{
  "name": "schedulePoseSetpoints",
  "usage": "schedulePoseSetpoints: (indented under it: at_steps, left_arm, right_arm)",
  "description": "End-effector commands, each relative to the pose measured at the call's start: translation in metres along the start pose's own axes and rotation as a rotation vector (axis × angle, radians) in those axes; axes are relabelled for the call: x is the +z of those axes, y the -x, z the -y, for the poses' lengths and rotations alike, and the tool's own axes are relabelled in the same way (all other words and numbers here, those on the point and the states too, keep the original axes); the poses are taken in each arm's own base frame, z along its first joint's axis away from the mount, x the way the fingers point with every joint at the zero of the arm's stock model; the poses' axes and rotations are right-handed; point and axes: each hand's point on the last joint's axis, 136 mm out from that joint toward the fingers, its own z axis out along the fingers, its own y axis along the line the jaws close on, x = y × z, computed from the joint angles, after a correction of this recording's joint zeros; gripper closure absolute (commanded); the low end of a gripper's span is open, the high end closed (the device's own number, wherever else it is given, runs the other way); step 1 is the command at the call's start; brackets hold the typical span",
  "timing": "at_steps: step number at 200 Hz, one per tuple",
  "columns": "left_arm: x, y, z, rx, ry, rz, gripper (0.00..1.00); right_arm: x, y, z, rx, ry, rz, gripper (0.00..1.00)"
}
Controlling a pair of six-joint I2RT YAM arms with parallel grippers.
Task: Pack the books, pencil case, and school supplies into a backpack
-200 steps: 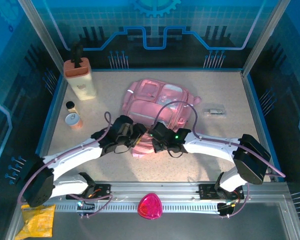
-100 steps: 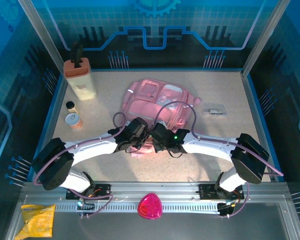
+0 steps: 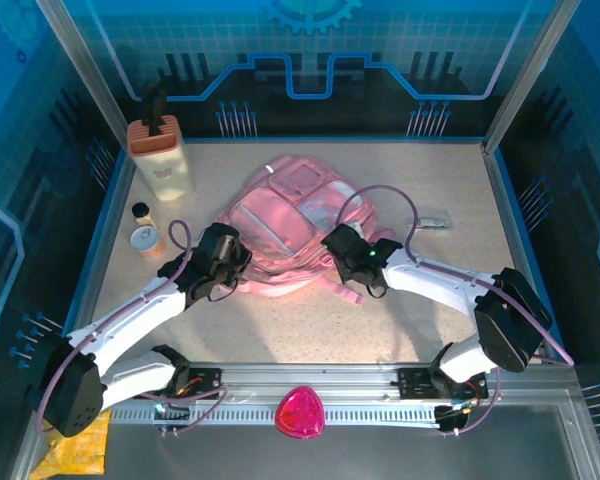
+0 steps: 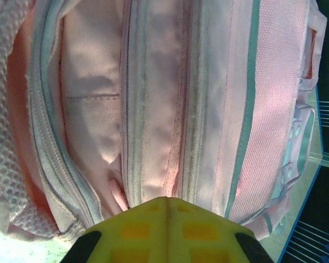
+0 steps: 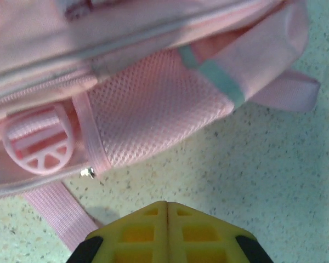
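Since the earlier frame, the backpack (image 3: 285, 225) has turned and spread flatter at the middle of the tabletop (image 3: 450, 310), and the left arm has drawn back toward the left edge.

The backpack is soft pink with pale teal trim, long zips and a mesh side pocket (image 5: 153, 109). A strap (image 5: 60, 213) trails onto the tabletop. Its contents cannot be seen.

The left gripper (image 4: 167, 204) is at the backpack's left side, fingers pressed together with their tip against the fabric. No fabric shows between them.

The right gripper (image 5: 167, 207) is also fully closed and holds nothing. It hangs over bare tabletop just beside the mesh pocket.

A small grey oblong (image 3: 435, 220) lies toward the right edge, apart from the backpack. A beige box (image 3: 162, 165) stands at the far left corner, with two jars (image 3: 143, 238) along the left edge.
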Motion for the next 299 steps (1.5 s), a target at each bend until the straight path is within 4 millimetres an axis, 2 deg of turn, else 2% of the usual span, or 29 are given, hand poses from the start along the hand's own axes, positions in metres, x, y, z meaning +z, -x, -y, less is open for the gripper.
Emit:
schedulePoseSetpoints:
  at_steps: [1,13,31,40,46,63,78,83,102,137,171,194,212,225,245,267,299]
  left_arm:
    - [0.002,-0.016,0.008,0.019,-0.051,-0.101,1.00]
    - [0.001,-0.020,0.019,-0.016,-0.092,-0.120,1.00]
    - [-0.002,-0.023,0.035,-0.028,-0.137,-0.131,1.00]
    - [-0.003,-0.023,0.034,0.004,-0.114,-0.132,0.99]
    - [-0.004,-0.020,0.030,0.037,-0.080,-0.117,0.93]
    - [-0.006,-0.013,0.001,0.064,0.060,-0.082,0.87]
    - [0.000,-0.013,-0.007,0.046,0.041,-0.085,0.70]
    - [0.003,-0.014,-0.009,0.032,0.036,-0.089,0.68]
    - [0.017,-0.012,-0.015,-0.005,0.046,-0.108,0.65]
    - [0.038,0.000,-0.019,-0.028,0.098,-0.106,0.66]
    - [0.054,0.012,-0.010,-0.031,0.087,-0.090,0.62]
    - [0.067,0.009,-0.003,-0.043,0.081,-0.113,0.64]
    - [0.071,0.009,0.003,-0.061,0.066,-0.122,0.80]
    - [0.070,0.008,0.011,-0.068,0.042,-0.129,0.87]
    - [0.059,0.011,0.025,-0.085,0.002,-0.125,1.00]
    - [0.040,0.011,0.043,-0.120,-0.061,-0.129,1.00]
    - [0.007,0.013,0.069,-0.173,-0.160,-0.106,1.00]
  right_arm:
    - [-0.024,0.015,-0.064,-0.066,0.266,0.055,1.00]
    - [-0.035,0.009,-0.088,-0.045,0.341,0.018,1.00]
    - [-0.047,0.003,-0.119,-0.023,0.452,0.001,0.91]
    - [-0.048,0.001,-0.129,-0.031,0.483,0.006,0.84]
    - [-0.046,-0.001,-0.130,-0.026,0.474,-0.004,0.82]
    - [-0.038,-0.004,-0.121,-0.014,0.422,-0.023,0.81]
    - [-0.038,-0.006,-0.121,-0.004,0.439,-0.015,0.76]
    - [-0.040,-0.006,-0.123,-0.002,0.452,-0.010,0.75]
    - [-0.041,-0.006,-0.121,0.002,0.448,-0.014,0.73]
    - [-0.043,-0.008,-0.113,0.023,0.442,-0.002,0.68]
    - [-0.042,-0.009,-0.106,0.044,0.444,-0.006,0.66]
    - [-0.041,-0.007,-0.103,0.055,0.444,-0.002,0.66]
    - [-0.042,-0.006,-0.103,0.055,0.448,0.002,0.66]
    - [-0.041,-0.007,-0.100,0.051,0.434,0.002,0.65]
    - [-0.041,-0.008,-0.095,0.046,0.411,0.007,0.63]
    - [-0.045,-0.006,-0.094,0.063,0.418,0.005,0.58]
    - [-0.044,-0.004,-0.121,0.138,0.544,-0.030,0.52]
